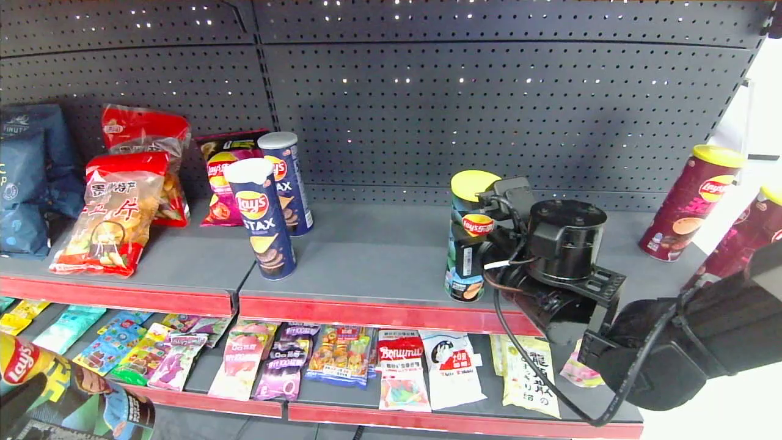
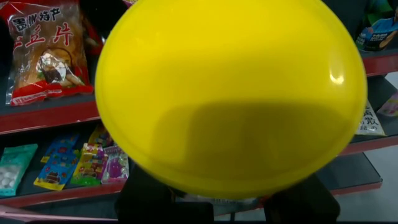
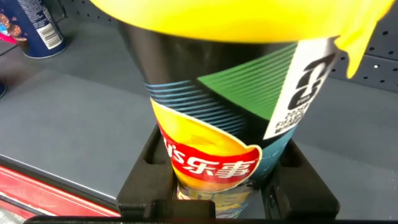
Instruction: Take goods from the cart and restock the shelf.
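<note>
A dark can with a yellow lid (image 1: 465, 239) stands upright near the front of the grey shelf (image 1: 379, 256), right of centre. My right gripper (image 1: 484, 260) comes at it from the right and is shut on its lower half. In the right wrist view the can (image 3: 217, 118) sits between the two black fingers (image 3: 146, 183). At the lower left, a second can (image 1: 67, 391) hangs tilted in front of the lower shelf, with my left gripper (image 1: 27, 397) shut on it. In the left wrist view its yellow lid (image 2: 230, 93) hides most of the left gripper (image 2: 217, 204).
Two blue cans (image 1: 263, 217) stand left of centre, with red snack bags (image 1: 116, 214) and blue bags (image 1: 24, 183) further left. Two maroon cans (image 1: 690, 201) stand at the shelf's right end. Flat candy packets (image 1: 342, 360) line the lower shelf. Bare shelf lies between the blue cans and the held can.
</note>
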Available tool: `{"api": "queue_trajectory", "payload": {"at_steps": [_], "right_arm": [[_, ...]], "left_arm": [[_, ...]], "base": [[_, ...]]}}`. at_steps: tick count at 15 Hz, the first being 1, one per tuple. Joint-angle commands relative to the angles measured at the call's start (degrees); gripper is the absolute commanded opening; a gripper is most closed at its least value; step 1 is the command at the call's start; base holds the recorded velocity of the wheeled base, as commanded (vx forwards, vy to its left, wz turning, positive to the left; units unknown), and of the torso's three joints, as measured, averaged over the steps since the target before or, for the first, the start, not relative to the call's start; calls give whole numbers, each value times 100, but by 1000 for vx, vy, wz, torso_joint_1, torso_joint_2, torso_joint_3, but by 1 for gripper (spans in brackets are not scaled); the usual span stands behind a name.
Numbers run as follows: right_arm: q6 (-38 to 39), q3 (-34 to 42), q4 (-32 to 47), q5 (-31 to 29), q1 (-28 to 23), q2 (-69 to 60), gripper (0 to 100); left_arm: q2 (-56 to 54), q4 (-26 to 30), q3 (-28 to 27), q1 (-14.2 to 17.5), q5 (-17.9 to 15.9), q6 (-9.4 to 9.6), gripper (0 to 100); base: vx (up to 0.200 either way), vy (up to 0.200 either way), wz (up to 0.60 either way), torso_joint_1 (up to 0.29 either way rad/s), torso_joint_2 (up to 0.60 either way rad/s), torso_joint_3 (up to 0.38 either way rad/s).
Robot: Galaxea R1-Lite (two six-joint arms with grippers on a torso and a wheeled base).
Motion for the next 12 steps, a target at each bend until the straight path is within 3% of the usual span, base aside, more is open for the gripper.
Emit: {"api": "queue_trajectory", "payload": {"at_steps": [1,2,3,8,12], "right_arm": [[-9,5,7,-7,2,29,0],[0,5,7,-7,2,38,0],[0,5,7,-43,2,38,100],[0,14,7,-122,28,-59,100],[0,462,7,-201,143,-445,100]], "left_arm": [[-5,-4,2,2,-2,1,0],[-13,-4,2,2,-2,1,0],[-13,-4,2,2,-2,1,0],[4,-4,-15,2,-2,1,0],[4,-4,-24,2,-2,1,0]], "base": [[0,0,0,0,0,0],[0,0,0,0,0,0],[0,0,0,0,0,0],[0,0,0,0,0,0],[0,0,0,0,0,0]]}}
